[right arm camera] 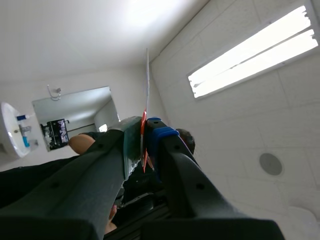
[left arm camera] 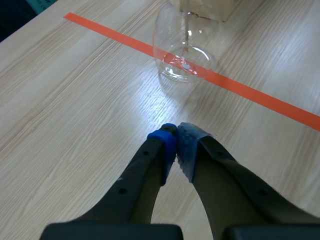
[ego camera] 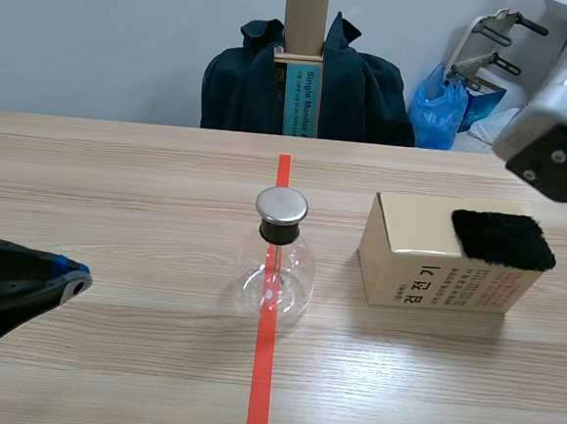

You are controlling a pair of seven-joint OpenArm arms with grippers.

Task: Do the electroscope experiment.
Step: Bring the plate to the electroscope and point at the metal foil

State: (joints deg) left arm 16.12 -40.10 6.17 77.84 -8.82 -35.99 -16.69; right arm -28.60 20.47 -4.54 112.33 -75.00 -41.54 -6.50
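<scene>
The electroscope, a round clear glass flask (ego camera: 277, 270) with a metal cap (ego camera: 282, 205), stands on the red tape line at the table's middle. In the left wrist view the flask (left arm camera: 186, 45) is ahead of my left gripper (left arm camera: 175, 131), which is shut on nothing just above the wood. In the scene view the left gripper (ego camera: 74, 279) is low at the left, well apart from the flask. My right arm (ego camera: 557, 135) is raised at the upper right. Its gripper (right arm camera: 145, 125) points at the ceiling, shut on a thin pale strip (right arm camera: 147, 80) with red on it.
A tan cardboard box (ego camera: 426, 272) stands right of the flask with a black fuzzy cloth (ego camera: 502, 239) on its top. Behind the table's far edge a chair holds a dark jacket (ego camera: 362, 90) and an upright box. A blue bag (ego camera: 447, 107) lies at the back right.
</scene>
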